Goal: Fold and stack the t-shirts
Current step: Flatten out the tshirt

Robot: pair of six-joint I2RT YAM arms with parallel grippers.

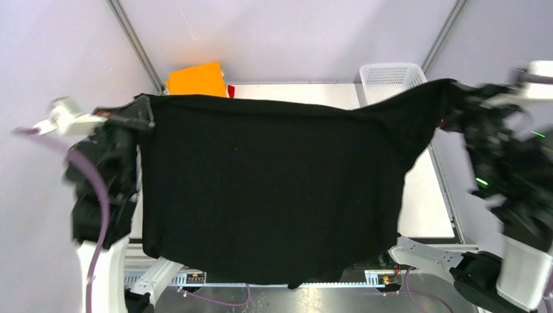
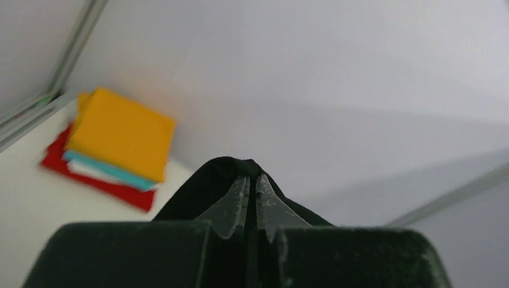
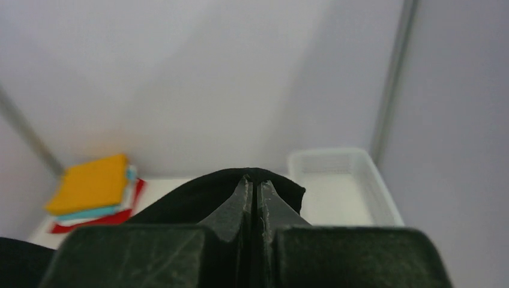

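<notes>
At the left, the left arm (image 1: pixel 104 163) is raised. The left jaws are clamped together on one upper corner of the large plain black cloth t-shirt (image 1: pixel 274 189), and the wrist view shows dark cloth pinched between the tips. Behind that corner, at the far left of the white worktop (image 1: pixel 427 202), sits the stack of folded cloth t-shirts (image 2: pixel 117 141), orange on top with teal, white and red beneath.

The black shirt hangs in the air between the two arms, spread wide like a curtain, its top edge sagging slightly in the middle. Right of it stands the white plastic mesh basket (image 1: pixel 390 77), partly hidden by cloth. The right arm (image 1: pixel 515 169) is raised too, the right jaws shut tight on the other upper corner.

The step in hand looks like spreading the shirt before folding. The next move probably calls for both arms to lower together with the cloth taut, so it lands flat, clear of stack and basket.
</notes>
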